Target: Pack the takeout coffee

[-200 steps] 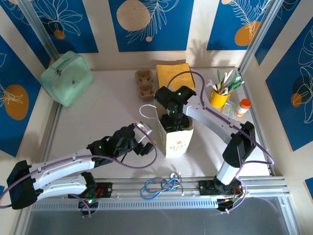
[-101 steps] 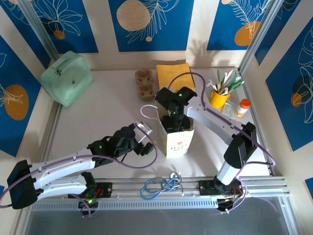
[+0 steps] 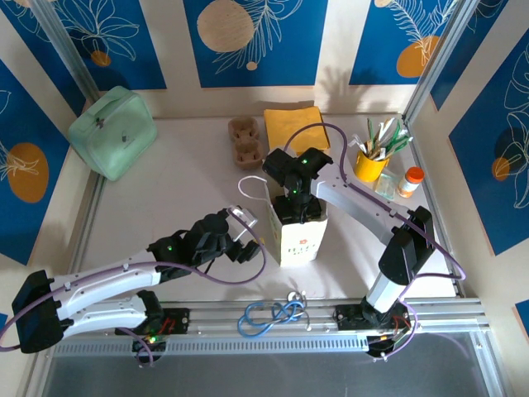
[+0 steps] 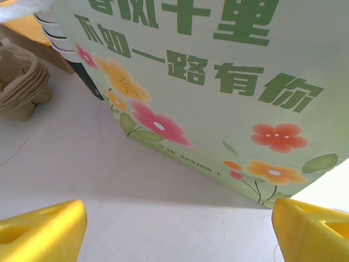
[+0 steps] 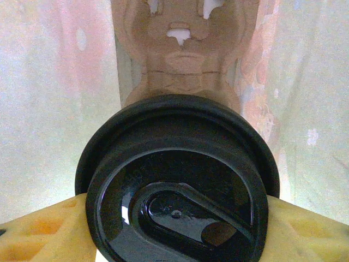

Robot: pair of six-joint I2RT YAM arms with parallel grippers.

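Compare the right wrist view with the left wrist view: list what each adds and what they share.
Right wrist view: the right end effector grips a black-lidded coffee cup inside the paper bag, above a brown pulp carrier at the bag's bottom.
Left wrist view: the bag's printed outer face with green characters and flowers, bare table, a stack of pulp carriers at the left, and the left end effector open, holding nothing.
Shared: the paper bag, inside in one and outside in the other, and yellow fingertips at the lower corners.
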